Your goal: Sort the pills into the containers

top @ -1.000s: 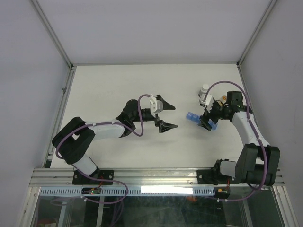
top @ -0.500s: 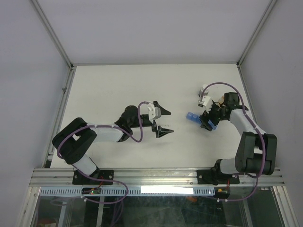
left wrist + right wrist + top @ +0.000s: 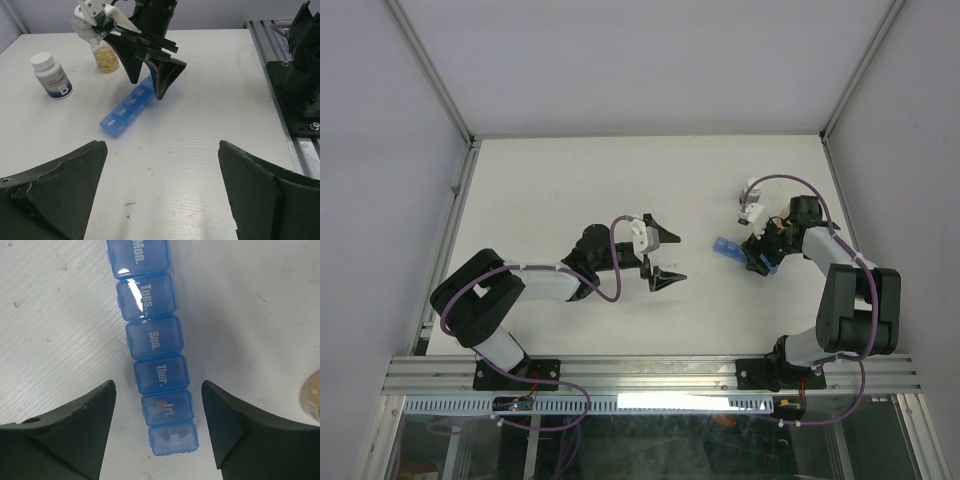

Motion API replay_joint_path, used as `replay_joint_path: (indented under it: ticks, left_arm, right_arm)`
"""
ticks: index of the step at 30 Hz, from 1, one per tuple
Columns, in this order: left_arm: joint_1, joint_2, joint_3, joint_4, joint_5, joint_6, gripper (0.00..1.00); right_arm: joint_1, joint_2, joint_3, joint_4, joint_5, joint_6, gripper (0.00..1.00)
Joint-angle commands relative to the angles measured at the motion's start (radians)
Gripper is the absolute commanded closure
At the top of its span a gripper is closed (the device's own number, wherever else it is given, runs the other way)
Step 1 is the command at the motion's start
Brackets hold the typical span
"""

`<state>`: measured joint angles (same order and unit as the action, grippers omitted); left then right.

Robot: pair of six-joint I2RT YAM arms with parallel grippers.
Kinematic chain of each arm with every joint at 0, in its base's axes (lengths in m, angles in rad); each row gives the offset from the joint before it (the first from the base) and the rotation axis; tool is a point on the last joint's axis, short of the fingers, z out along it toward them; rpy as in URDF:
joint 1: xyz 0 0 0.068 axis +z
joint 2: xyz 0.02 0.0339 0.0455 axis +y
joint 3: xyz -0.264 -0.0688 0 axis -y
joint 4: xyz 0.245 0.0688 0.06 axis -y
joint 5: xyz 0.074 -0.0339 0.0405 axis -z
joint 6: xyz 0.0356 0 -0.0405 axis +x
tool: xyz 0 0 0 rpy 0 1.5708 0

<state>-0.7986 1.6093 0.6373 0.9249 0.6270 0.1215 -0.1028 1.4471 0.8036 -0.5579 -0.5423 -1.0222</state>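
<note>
Position: my right gripper (image 3: 157, 386) straddles the narrow translucent-blue plastic pill organizer (image 3: 152, 340) at its Thur.–Fri. lids, jaws partly apart, holding nothing, clear of both walls. A tiny orange-tan pill (image 3: 159, 404) shows under Fri. I should centre, stay low and squeeze evenly.

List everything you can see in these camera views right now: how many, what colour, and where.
pill organizer: one, translucent blue, a row of day-labelled boxes with lids shut, on the table between the right gripper's fingers
pills: at least one, brownish, seen through the Fri. lid; full count unclear
jar: one, clear with yellowish contents, just beyond the organizer in the left wrist view
bottle: one, white with a dark band, left of the jar in that view
table: one, white, under everything
left gripper: one, black, open, over bare table, pointing toward the organizer
right gripper: one, black, open, straddling the organizer without touching it
</note>
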Motion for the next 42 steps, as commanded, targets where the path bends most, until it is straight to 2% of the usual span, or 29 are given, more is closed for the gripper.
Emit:
replay_joint_path:
  ticks: [1, 9, 12, 17, 20, 26, 30, 38, 40, 42]
  left_arm:
    - [-0.005, -0.038, -0.019, 0.070, -0.003, 0.032, 0.01]
    - [-0.006, -0.042, -0.028, 0.081, 0.003, 0.032, 0.01]
    - [-0.006, -0.043, -0.031, 0.087, 0.013, 0.032, 0.01]
    - [-0.007, -0.040, -0.038, 0.100, 0.039, 0.035, 0.01]
    - [-0.011, -0.039, -0.047, 0.123, 0.073, 0.044, 0.01]
    - [-0.034, -0.029, -0.059, 0.135, 0.120, 0.106, 0.01]
    - [-0.059, -0.006, -0.057, 0.129, 0.112, 0.158, 0.01]
    - [-0.130, 0.023, -0.056, 0.123, -0.029, 0.177, 0.01]
    - [-0.146, 0.028, -0.069, 0.147, -0.071, 0.169, 0.01]
    - [-0.163, 0.035, -0.089, 0.192, -0.112, 0.137, 0.01]
  right_arm:
    - [0.010, 0.012, 0.024, 0.029, 0.007, -0.004, 0.29]
    - [0.054, 0.032, 0.010, 0.026, 0.030, -0.061, 0.39]
    - [0.072, 0.011, -0.001, 0.020, 0.019, -0.087, 0.46]
    - [0.098, -0.019, -0.021, 0.009, 0.002, -0.135, 0.65]
    - [0.112, -0.045, -0.030, -0.017, -0.032, -0.185, 0.70]
    - [0.149, -0.119, -0.062, -0.120, -0.141, -0.341, 0.71]
    - [0.190, -0.134, -0.077, -0.180, -0.142, -0.424, 0.70]
    - [0.293, -0.121, -0.096, -0.203, -0.096, -0.471, 0.69]
    - [0.309, -0.118, -0.096, -0.211, -0.098, -0.475, 0.64]
    - [0.313, -0.121, -0.093, -0.223, -0.108, -0.478, 0.50]
